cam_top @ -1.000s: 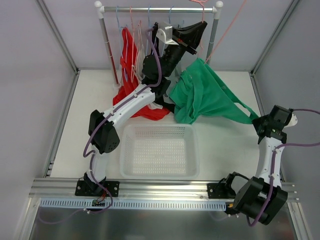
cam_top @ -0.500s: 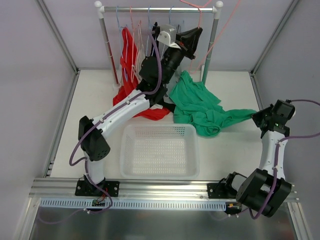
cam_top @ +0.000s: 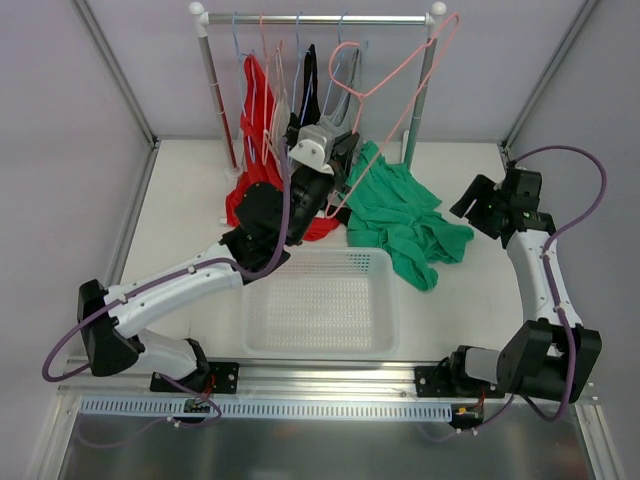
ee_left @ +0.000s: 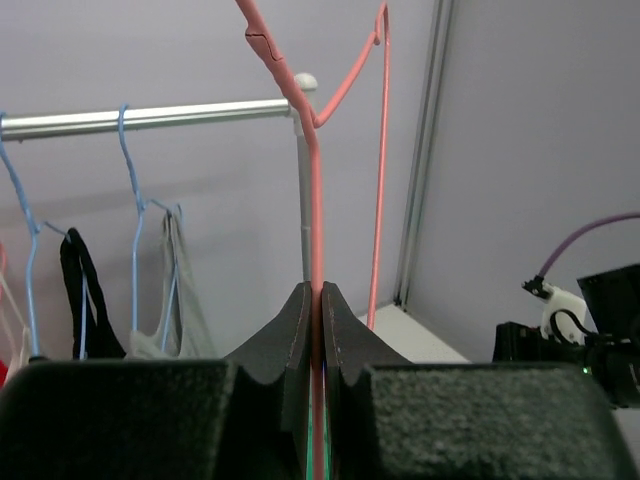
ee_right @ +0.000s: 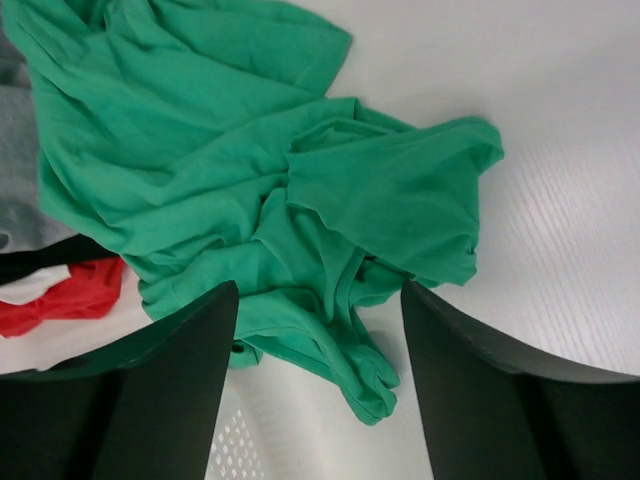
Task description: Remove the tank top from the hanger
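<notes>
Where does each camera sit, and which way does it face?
Top external: above and behind, looking down; left arm, right arm show.
Left wrist: on left arm, facing the rail; left tool shut on the hanger.
Right wrist: on right arm, facing down; open right tool over the tank top.
Shared: top and right wrist show the tank top.

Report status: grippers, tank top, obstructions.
Left gripper shut on hanger, up near rail. Right gripper open, empty, over tank top. Tank top off hanger, crumpled on table beside basket.
</notes>
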